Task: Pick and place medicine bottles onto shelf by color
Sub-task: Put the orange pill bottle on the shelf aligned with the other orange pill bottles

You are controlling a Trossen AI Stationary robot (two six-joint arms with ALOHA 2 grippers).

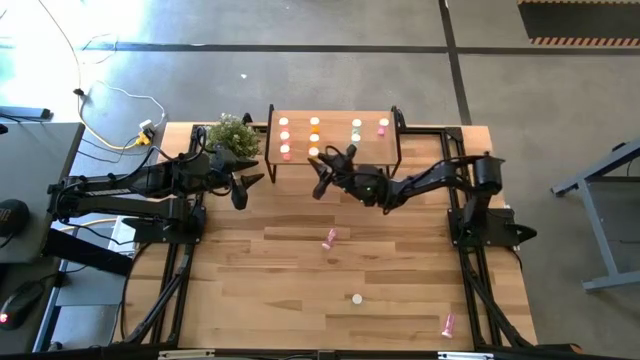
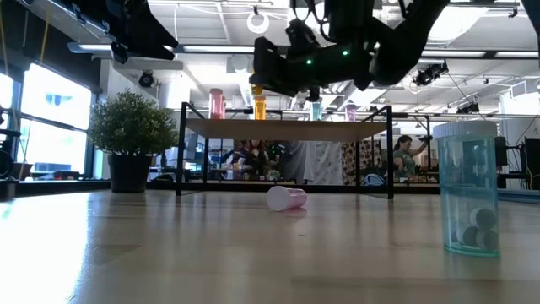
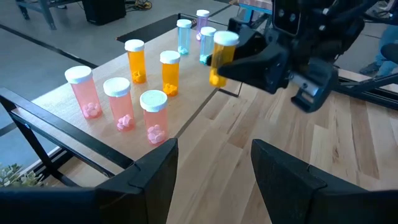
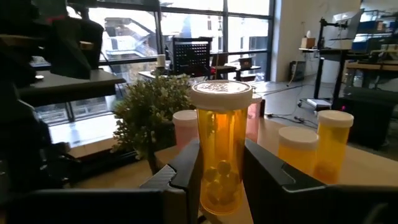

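Observation:
The low wooden shelf (image 1: 370, 150) stands at the table's far side. On it stand three pink bottles (image 3: 118, 102), two orange ones (image 3: 170, 71), and pale blue and purple ones (image 3: 184, 34) in rows. My right gripper (image 1: 318, 158) is at the shelf's near edge, shut on another orange bottle (image 4: 219, 149) with a white cap. Left of the shelf, my left gripper (image 3: 214, 168) hangs open above the table with nothing between its fingers. On the table, a pink bottle (image 1: 329, 238) lies on its side, a pale blue one (image 2: 468, 190) stands upright, and another pink one (image 1: 447, 324) lies near the front right. My right gripper pinches the orange bottle's body (image 4: 205, 180), below the cap, between its two fingers (image 4: 267, 180). The fingers point level and come from the table's right. The bottle stands upright over the shelf's near edge (image 3: 216, 78); whether its base touches the wood I cannot tell.
A small potted plant (image 1: 232, 133) stands on the table just left of the shelf, beside my left arm. The shelf's black legs (image 2: 180, 160) hold the board up off the table. Bare table lies between the shelf and the table's near edge, apart from the loose bottles.

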